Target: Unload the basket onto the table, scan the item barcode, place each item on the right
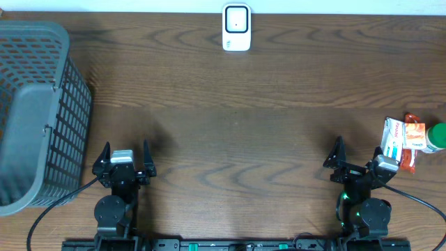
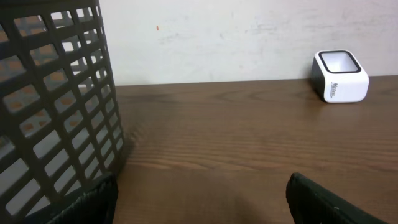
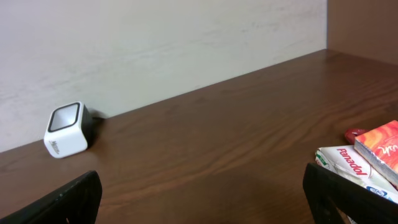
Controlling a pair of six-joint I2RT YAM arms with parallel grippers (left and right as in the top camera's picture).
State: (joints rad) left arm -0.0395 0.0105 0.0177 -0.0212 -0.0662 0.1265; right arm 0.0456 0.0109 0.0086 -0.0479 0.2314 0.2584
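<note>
Overhead, left jaws and right jaws released, empty, scanner [image 1: 236, 28] at far edge, boxes [image 1: 394, 139] at right.

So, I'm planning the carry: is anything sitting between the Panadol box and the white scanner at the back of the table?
Nothing visible. Bare table lies between the Panadol box and the scanner; the basket stands far off to the left. The right gripper, jaws open, sits right beside the box.
</note>
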